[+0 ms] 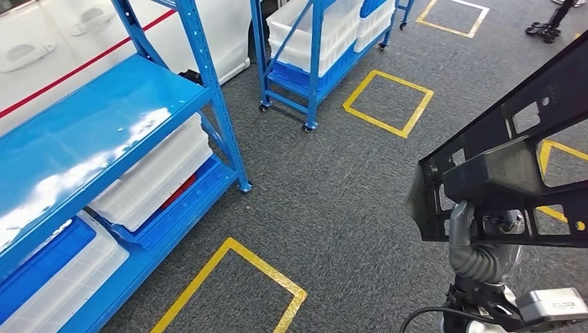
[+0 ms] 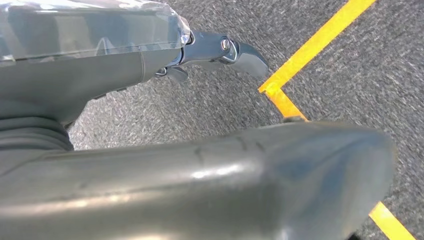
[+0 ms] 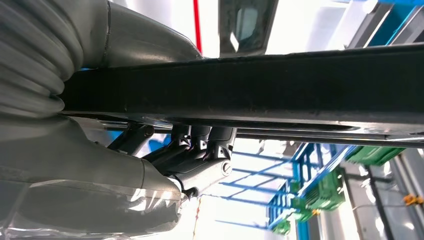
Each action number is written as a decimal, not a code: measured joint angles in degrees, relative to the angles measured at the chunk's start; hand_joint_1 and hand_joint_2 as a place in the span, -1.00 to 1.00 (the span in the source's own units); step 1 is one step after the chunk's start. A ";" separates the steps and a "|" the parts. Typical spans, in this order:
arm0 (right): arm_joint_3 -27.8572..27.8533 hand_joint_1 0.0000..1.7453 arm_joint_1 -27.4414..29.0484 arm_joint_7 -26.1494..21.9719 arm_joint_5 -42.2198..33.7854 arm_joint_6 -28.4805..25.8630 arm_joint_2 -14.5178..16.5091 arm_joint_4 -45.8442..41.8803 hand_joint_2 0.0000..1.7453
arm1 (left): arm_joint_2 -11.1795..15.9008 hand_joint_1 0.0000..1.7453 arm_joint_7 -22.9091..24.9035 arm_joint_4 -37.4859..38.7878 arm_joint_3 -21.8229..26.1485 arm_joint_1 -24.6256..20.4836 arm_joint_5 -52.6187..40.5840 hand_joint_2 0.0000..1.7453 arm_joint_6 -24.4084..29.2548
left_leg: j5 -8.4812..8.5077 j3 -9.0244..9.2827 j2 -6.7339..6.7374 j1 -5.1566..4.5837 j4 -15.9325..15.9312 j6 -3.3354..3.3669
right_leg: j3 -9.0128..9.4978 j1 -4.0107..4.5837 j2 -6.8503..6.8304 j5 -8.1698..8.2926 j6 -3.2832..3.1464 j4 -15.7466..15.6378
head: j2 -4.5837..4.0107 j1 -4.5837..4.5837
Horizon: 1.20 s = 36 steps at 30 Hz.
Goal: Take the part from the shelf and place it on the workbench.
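The part (image 1: pixel 506 173) is a large black plastic frame with cut-out openings, held up at the right of the head view. My right hand (image 1: pixel 478 250) grips it from below at its lower edge. In the right wrist view the part (image 3: pixel 250 85) runs as a dark bar across the picture, with my right hand (image 3: pixel 190 160) wrapped around it, thumb on one side and dark fingers (image 3: pixel 200 150) on the other. My left hand (image 2: pixel 200 165) hangs over grey carpet with nothing in it, one finger (image 2: pixel 235 52) stretched out away from the thumb.
A blue shelf rack (image 1: pixel 90 132) with white bins (image 1: pixel 152 173) on its lower levels stands at the left. A second wheeled blue rack (image 1: pixel 312 83) stands at the back. Yellow tape squares (image 1: pixel 388 103) mark the grey carpet. A white car (image 1: pixel 69 35) is behind the shelf.
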 joint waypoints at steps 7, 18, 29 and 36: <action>-0.01 1.00 -1.36 0.45 0.12 0.05 0.22 1.51 1.00 | -0.57 -1.00 0.54 -0.13 0.85 -0.09 0.75 -1.00 1.49 | 6.09 9.44 -4.08 -0.56 -16.92 1.83 | -1.32 -0.21 4.69 1.79 1.71 -0.13 | 0.00 0.01; -0.03 1.00 -3.46 1.04 0.28 0.14 0.23 4.21 1.00 | -1.58 -1.00 1.77 -0.14 1.80 -0.07 1.52 -1.00 3.33 | 7.42 8.00 4.01 -0.60 -17.54 2.44 | -2.15 -0.48 -3.67 -1.19 3.50 5.15 | 0.00 0.06; 2.08 1.00 -7.30 1.80 0.08 -0.29 0.02 7.61 1.00 | -2.35 -1.00 3.62 -0.17 1.99 -0.24 1.33 -1.00 6.85 | -1.58 0.82 0.10 -0.39 -0.68 -0.08 | -1.27 0.07 -0.19 1.42 -0.22 -0.33 | 0.00 0.04; 4.22 1.00 -9.21 2.57 1.27 -1.21 0.48 8.83 1.00 | -2.47 -1.00 4.66 -0.20 1.99 -0.27 0.98 -1.00 8.45 | 6.27 7.80 -5.06 -0.03 -15.96 0.86 | -2.19 -0.02 4.98 2.12 1.05 0.29 | 0.00 0.04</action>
